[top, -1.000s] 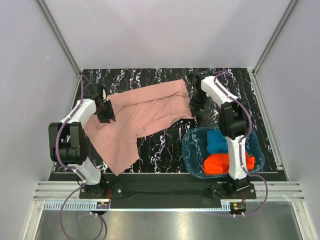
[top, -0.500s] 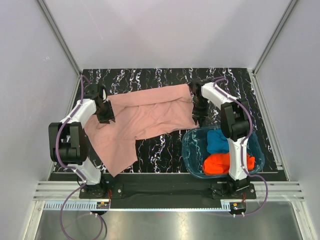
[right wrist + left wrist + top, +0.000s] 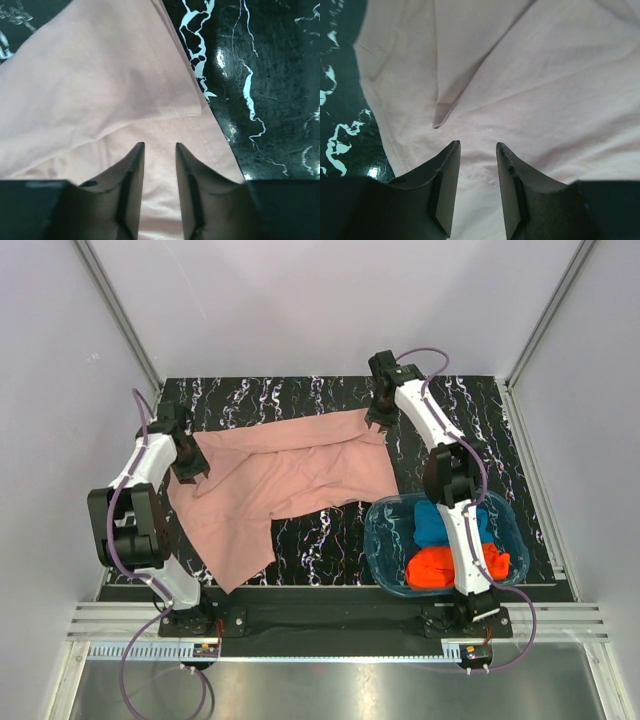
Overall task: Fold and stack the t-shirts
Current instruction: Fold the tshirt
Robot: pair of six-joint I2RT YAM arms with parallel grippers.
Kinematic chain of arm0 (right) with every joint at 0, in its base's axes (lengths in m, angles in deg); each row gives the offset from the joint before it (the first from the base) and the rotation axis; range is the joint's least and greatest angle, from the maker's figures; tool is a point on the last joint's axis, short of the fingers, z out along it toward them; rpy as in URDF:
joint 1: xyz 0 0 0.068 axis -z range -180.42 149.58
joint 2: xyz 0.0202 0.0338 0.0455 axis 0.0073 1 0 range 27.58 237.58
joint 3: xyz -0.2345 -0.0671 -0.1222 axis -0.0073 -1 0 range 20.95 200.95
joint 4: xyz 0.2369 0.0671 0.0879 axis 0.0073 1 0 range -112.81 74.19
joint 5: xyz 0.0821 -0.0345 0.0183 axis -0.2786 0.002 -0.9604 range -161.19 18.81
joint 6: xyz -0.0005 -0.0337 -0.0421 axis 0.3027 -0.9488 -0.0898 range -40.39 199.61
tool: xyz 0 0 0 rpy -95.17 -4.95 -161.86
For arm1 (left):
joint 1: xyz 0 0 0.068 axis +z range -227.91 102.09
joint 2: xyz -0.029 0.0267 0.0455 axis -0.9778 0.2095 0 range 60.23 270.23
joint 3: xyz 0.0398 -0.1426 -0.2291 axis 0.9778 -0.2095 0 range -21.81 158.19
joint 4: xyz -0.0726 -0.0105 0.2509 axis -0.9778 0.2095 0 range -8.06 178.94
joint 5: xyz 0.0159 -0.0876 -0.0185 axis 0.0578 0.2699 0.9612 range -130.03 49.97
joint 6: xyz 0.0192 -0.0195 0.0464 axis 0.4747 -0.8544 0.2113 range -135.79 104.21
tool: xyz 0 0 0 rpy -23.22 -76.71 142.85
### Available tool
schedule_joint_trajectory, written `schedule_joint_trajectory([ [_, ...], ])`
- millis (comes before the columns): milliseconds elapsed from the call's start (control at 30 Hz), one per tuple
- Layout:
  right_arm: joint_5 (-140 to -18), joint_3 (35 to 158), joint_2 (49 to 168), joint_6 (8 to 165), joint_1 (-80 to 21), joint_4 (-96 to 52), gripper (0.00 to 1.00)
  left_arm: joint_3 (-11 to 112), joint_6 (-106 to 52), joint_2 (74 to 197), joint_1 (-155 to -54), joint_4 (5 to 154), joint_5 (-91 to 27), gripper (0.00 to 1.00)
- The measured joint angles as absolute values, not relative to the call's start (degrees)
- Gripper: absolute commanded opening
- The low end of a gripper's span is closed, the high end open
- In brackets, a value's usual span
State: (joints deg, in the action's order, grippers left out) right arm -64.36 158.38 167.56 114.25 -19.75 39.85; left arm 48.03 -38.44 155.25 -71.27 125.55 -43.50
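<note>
A large dusty-pink t-shirt (image 3: 290, 470) lies spread across the black marbled table, with one flap running down toward the near left. My left gripper (image 3: 186, 454) hovers over the shirt's left edge, open, and pink cloth (image 3: 545, 90) shows below the gap between its fingers (image 3: 477, 145). My right gripper (image 3: 378, 412) is over the shirt's far right corner, also open (image 3: 160, 145), above a folded-over hem (image 3: 100, 90). A blue t-shirt (image 3: 432, 523) and an orange-red t-shirt (image 3: 435, 568) sit bunched in the tub.
The translucent blue tub (image 3: 372, 540) stands at the near right, and my right arm crosses above it. Bare marbled table (image 3: 320, 530) shows in front of the shirt and along the far edge (image 3: 270, 75). Grey walls close in the table on three sides.
My right gripper has opened, let go of the shirt's right corner and moved toward the far edge. The left gripper has shifted left. The pink shirt lies much as it did before.
</note>
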Motion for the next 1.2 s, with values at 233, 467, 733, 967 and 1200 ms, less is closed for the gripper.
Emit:
schedule_joint_trajectory([
  [233,-64.34,151.38,169.55,120.85,-19.58,38.95,0.09,52.34,-40.93,157.57,-69.41,125.05,-42.6,0.39],
  [467,-64.21,143.21,167.36,123.03,-18.05,36.13,0.11,50.46,-41.06,157.78,-65.7,125.86,-41.81,0.39],
  [733,-64.1,151.93,172.44,121.24,-15.19,35.02,0.15,50.39,-38.53,154.03,-63.69,124.96,-37.77,0.46],
  [967,-63.05,158.13,175.67,116.65,-14.66,34.08,0.4,51.48,-36.65,156.21,-65.35,119.28,-26.6,0.49],
  [1200,-64.75,153.72,171.87,113.87,-14.68,36.13,0.51,55.9,-34.33,166.0,-67.36,113.29,-21.57,0.47],
])
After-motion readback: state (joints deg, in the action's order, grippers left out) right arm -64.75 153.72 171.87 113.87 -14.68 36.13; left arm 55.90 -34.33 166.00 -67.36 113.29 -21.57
